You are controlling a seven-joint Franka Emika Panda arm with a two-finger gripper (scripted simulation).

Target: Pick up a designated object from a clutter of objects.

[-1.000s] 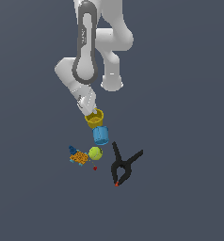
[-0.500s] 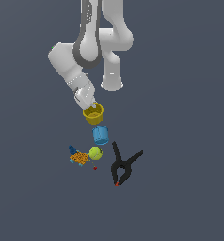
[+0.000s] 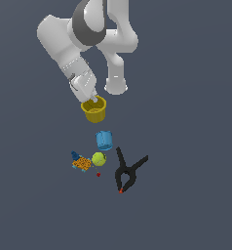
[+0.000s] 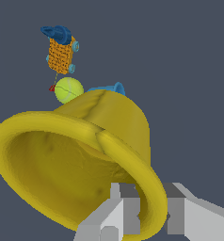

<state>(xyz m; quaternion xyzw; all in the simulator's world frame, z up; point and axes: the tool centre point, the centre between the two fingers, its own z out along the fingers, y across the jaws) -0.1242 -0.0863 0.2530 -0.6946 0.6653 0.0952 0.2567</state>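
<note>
Your gripper (image 4: 147,219) is clamped on the rim of the yellow cup (image 3: 94,110) — one finger inside, one outside — and the cup hangs tilted at the fingertips. You look to have the pick made, with the cup apparently off the floor; only lifting clear seems left. Beyond it lie the light-blue cup (image 3: 104,140), then the ball (image 3: 99,158), the orange-and-blue piece (image 3: 81,162) and the black clamp (image 3: 127,171) — the wrist view shows the fingertips and mostly hides the blue cup
</note>
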